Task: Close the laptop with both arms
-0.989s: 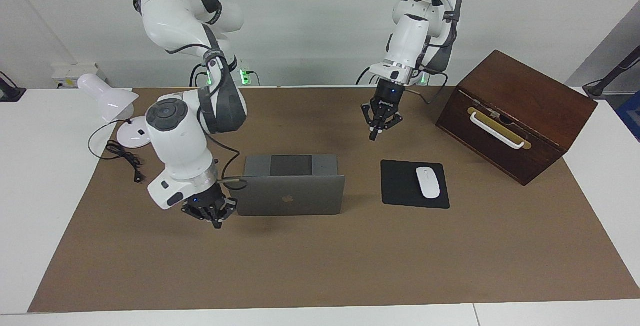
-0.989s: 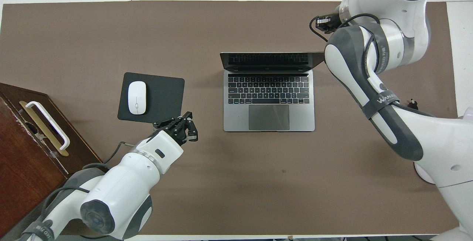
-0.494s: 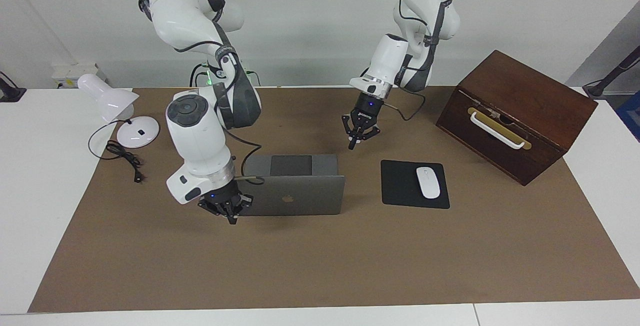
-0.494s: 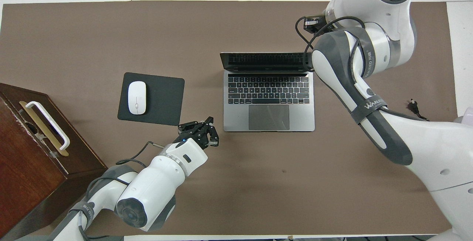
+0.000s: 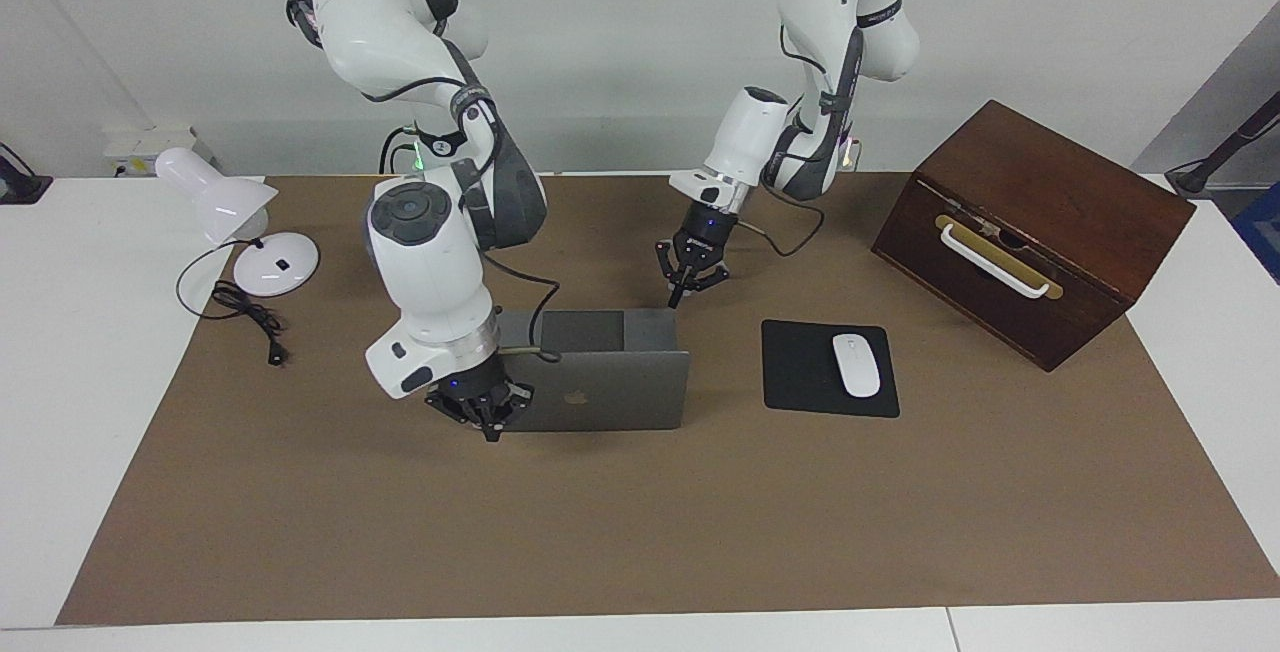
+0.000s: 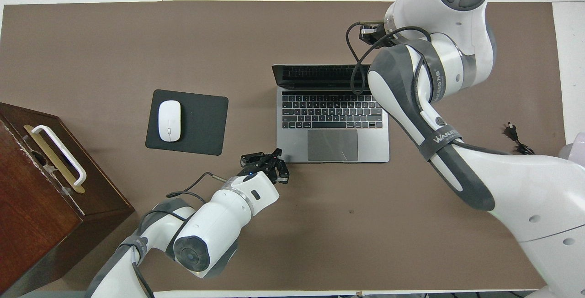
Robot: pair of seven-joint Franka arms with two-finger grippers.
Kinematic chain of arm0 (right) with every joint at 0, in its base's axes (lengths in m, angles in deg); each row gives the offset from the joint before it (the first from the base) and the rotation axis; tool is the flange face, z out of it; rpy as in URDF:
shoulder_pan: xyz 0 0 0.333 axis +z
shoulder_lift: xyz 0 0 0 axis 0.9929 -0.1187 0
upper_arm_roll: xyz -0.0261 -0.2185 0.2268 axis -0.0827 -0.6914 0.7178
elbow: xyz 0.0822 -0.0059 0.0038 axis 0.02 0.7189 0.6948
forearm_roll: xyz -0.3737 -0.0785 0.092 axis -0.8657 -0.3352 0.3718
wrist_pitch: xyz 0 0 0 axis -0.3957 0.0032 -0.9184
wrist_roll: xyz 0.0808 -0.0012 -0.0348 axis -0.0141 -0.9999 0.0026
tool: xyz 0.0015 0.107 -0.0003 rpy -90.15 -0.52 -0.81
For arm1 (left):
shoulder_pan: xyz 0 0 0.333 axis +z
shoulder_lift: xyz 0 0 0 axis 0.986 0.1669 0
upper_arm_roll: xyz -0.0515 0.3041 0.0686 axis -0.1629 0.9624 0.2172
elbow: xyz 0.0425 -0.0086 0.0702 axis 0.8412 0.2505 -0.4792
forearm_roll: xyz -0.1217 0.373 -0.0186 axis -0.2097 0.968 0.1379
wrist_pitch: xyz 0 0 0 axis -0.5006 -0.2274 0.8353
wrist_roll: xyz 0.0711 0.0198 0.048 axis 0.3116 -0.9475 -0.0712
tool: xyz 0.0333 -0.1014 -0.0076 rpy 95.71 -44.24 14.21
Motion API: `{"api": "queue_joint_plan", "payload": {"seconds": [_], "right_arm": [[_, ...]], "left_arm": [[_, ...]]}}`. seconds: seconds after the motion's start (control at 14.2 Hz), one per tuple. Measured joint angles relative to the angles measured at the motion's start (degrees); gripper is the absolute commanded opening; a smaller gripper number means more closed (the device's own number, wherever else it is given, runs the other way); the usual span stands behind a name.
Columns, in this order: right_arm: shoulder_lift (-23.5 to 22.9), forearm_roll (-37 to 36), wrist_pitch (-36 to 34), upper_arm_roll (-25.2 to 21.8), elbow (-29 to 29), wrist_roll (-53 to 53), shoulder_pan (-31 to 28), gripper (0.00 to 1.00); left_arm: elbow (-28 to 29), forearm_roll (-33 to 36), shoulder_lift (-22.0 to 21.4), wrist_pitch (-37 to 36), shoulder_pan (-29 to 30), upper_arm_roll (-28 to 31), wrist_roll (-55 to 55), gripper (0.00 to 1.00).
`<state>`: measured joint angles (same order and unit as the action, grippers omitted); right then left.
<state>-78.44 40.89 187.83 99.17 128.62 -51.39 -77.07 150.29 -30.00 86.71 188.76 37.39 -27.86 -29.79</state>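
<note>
The laptop (image 5: 600, 372) stands open mid-table, beside the mouse pad (image 5: 828, 368). The right gripper (image 5: 482, 410) hangs at the lid's outer face; the left gripper (image 5: 690, 277) is over the base's near corner (fingers of both are shut).

Bright, even light from above in both views. Soft, pale shadows on the brown mat (image 5: 640, 512) right under the arms and beside the laptop (image 5: 600, 387). Small shine on the laptop's touchpad (image 6: 332, 145) from overhead. Sharp all over, no blur, edges straight.
</note>
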Motion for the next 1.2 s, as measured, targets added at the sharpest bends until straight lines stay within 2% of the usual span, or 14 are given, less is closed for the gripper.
{"api": "queue_joint_plan", "payload": {"seconds": [0.35,0.78,1.2], "right_arm": [[0.7,0.0,-0.9,0.1,0.1,-1.0,3.3,0.0],[2.0,0.0,-0.1,-0.1,4.1,-1.0,2.9,0.0],[3.4,0.0,-3.7,0.0,4.6,-1.0,3.1,0.0]], "left_arm": [[-2.2,0.0,5.9,3.3,-1.8,0.0,0.2,0.0],[-2.4,0.0,6.3,3.6,-1.9,0.0,6.8,0.0],[-2.4,0.0,6.3,3.7,-1.7,0.4,11.9,0.0]]}}
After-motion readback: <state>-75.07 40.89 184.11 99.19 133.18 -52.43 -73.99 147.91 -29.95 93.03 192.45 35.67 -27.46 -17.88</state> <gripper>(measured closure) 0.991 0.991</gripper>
